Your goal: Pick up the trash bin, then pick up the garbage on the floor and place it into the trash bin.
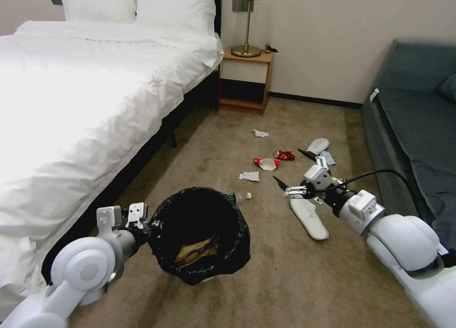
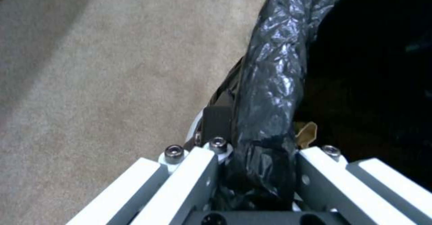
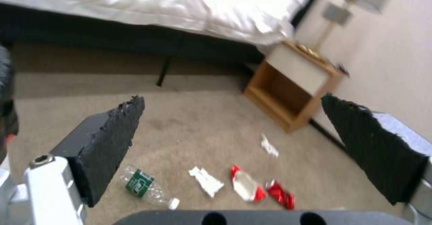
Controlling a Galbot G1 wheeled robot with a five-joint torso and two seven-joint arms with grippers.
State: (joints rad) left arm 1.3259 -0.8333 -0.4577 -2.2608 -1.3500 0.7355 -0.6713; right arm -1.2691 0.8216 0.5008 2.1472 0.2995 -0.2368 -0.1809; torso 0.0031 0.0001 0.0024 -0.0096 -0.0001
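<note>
The trash bin (image 1: 199, 233), lined with a crinkly black bag, hangs tilted above the carpet with brown paper (image 1: 194, 252) inside. My left gripper (image 2: 256, 144) is shut on its rim (image 2: 270, 93). My right gripper (image 1: 290, 169) is open and empty, held above the carpet beside a white slipper (image 1: 308, 218); its fingers (image 3: 112, 133) stand wide apart. Ahead of it the garbage lies scattered: a small bottle (image 3: 144, 186), a white tissue (image 3: 206, 181), a red-white wrapper (image 3: 246, 186), a crushed red can (image 3: 281, 194) and another tissue (image 3: 269, 145). A second slipper (image 1: 317, 146) lies farther off.
A white bed (image 1: 95, 90) runs along the left. A wooden nightstand (image 1: 244, 79) with a brass lamp (image 1: 247, 19) stands at the far wall. A dark teal sofa (image 1: 413, 124) lines the right side. Open carpet lies between bed and sofa.
</note>
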